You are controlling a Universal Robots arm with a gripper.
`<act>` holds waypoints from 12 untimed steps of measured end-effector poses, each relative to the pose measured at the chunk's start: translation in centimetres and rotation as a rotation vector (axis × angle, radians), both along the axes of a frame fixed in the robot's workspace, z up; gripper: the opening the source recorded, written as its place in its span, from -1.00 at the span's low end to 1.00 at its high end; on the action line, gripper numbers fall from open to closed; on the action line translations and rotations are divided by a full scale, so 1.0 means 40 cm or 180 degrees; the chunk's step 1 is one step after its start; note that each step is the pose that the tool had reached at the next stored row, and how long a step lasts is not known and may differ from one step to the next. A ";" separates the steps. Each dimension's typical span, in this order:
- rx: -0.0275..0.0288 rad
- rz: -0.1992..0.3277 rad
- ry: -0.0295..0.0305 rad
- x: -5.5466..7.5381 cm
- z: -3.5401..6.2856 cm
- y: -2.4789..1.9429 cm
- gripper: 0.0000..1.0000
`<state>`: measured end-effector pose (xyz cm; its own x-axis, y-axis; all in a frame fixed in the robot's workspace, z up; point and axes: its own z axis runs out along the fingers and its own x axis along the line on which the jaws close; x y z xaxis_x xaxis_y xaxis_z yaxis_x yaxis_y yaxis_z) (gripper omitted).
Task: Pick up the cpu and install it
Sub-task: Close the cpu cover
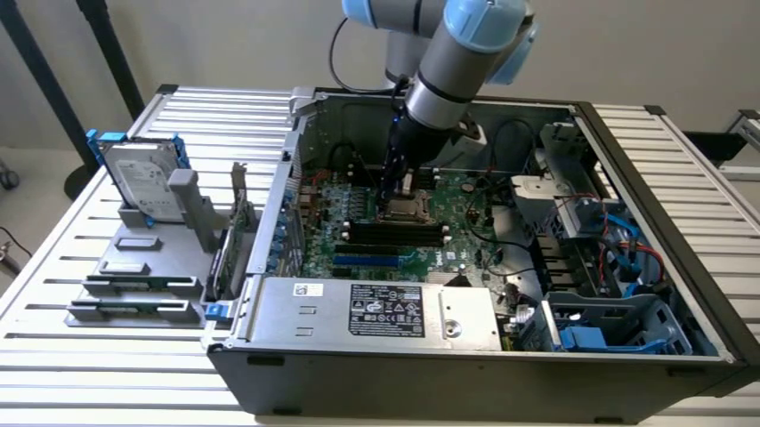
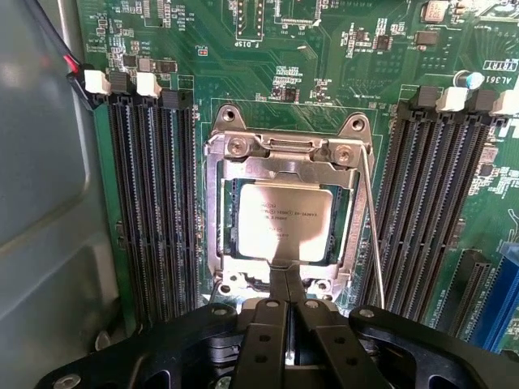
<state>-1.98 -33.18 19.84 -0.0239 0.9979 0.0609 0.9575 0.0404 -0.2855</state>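
1. The open case (image 1: 475,378) sits on the counter (image 1: 71,356). In the exterior view the arm reaches down toward the cpu socket inside the case.
2. The hand (image 2: 288,271) is pressed together and pinches nothing visible.
3. The socket (image 2: 215,203) carries the cpu (image 2: 280,219), which lies flat inside its frame with the fingertips at its edge.
4. Risk: a sideways nudge from those tips could skew the chip and bend the contacts. I cannot tell whether the lever (image 2: 371,235) is latched.

Soft, even light. The desk (image 1: 48,294) looks bright & shiny; inside the pc case (image 1: 475,351) it's dimmer. The cpu (image 2: 280,219) glows pale, w/ a small dark shadow by the end effector (image 2: 285,275).
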 end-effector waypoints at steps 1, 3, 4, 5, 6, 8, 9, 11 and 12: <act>0.0002 -0.0005 0.0000 0.000 -0.001 0.000 -0.79; 0.0007 -0.0016 0.0001 0.000 -0.003 0.000 -0.79; 0.0011 -0.0020 0.0001 0.000 -0.003 -0.001 -0.79; 0.0013 -0.0023 0.0002 0.000 -0.003 -0.001 -0.79; 0.0016 -0.0025 0.0005 0.000 -0.001 -0.002 -0.79; 0.0017 -0.0028 0.0019 0.000 0.006 -0.007 -0.79; 0.0016 -0.0029 0.0028 0.000 0.009 -0.009 -0.79; 0.0017 -0.0029 0.0045 -0.001 0.015 -0.013 -0.79; 0.0018 -0.0030 0.0052 -0.002 0.017 -0.015 -0.79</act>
<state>-2.07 -33.79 20.54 -0.0135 0.9977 0.0668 0.9531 0.0330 -0.3009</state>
